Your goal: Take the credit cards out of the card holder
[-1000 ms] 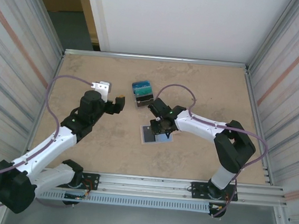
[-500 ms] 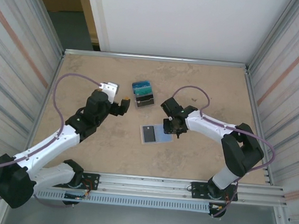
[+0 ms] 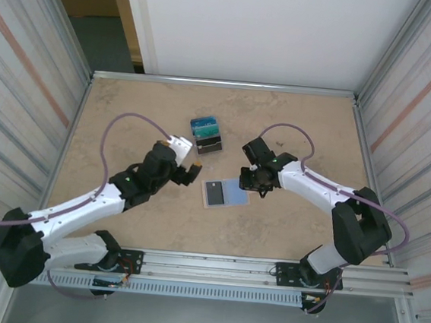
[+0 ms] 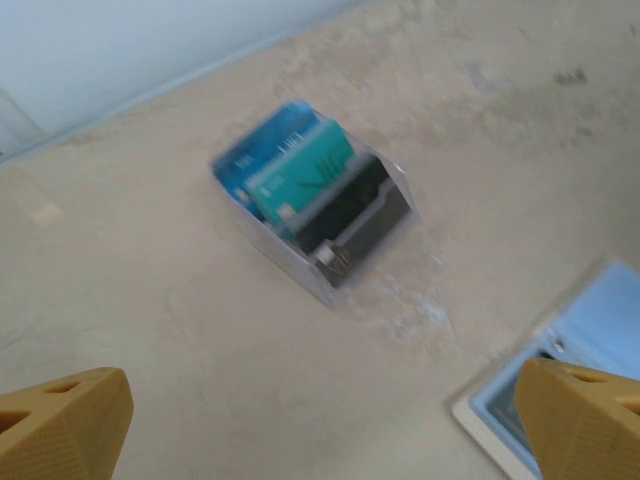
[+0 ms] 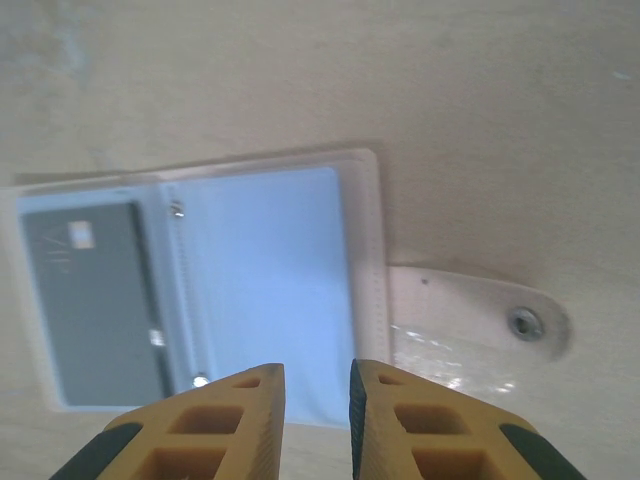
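1. Lying open and flat on the table [image 3: 128, 115], the card holder [image 3: 235, 192] shows its pale-blue lining, with the closing tab [image 5: 470, 310] stretched out to one side
2. Three credit cards [image 3: 206, 135] (blue, teal and black) stand staggered in a small clear stand on the table, apart from the holder on its far side, so I judge these already out
3. One dark grey card [image 5: 95, 300] sits in the holder's pocket opposite the tab; the pale-blue half beside it looks empty
4. The right gripper [image 3: 253, 184] hovers over the holder's tab-side edge, its fingers drawn nearly together with a slim gap, pinching nothing
5. The left gripper [image 3: 193, 168] hangs between stand and holder, fingers spread wide and empty
6. The task looks mostly done – by my reading only the grey card is left to slide out
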You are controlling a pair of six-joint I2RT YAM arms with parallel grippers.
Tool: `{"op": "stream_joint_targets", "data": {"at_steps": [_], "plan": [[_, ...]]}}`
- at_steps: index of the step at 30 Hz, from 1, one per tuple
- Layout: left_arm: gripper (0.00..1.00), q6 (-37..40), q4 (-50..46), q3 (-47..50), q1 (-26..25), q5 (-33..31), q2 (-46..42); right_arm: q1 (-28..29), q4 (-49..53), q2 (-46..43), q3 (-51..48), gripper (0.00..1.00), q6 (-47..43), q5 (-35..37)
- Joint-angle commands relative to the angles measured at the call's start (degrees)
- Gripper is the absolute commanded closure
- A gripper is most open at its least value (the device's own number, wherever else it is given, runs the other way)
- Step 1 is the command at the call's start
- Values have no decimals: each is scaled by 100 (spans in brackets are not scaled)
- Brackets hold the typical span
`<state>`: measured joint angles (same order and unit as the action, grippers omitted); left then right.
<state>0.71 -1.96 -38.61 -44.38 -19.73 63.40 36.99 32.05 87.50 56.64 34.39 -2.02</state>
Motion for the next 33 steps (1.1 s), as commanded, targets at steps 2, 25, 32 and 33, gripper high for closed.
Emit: {"op": "stream_joint_targets", "data": {"at_steps": [2, 25, 32, 33], "plan": [[1, 17, -125, 100, -425, -351, 472, -103, -357, -122, -55, 75, 241, -948], [1, -843, -180, -323, -457, 206, 2266, 67, -921, 934, 147, 74, 201, -1672], [1, -941, -43, -351, -453, 163, 2479, 137, -1078, 1176, 178, 79, 52, -1706], [1, -949, -33, -365, -455, 140, 2519, 140, -1121, 1206, 175, 80, 44, -1716]]}}
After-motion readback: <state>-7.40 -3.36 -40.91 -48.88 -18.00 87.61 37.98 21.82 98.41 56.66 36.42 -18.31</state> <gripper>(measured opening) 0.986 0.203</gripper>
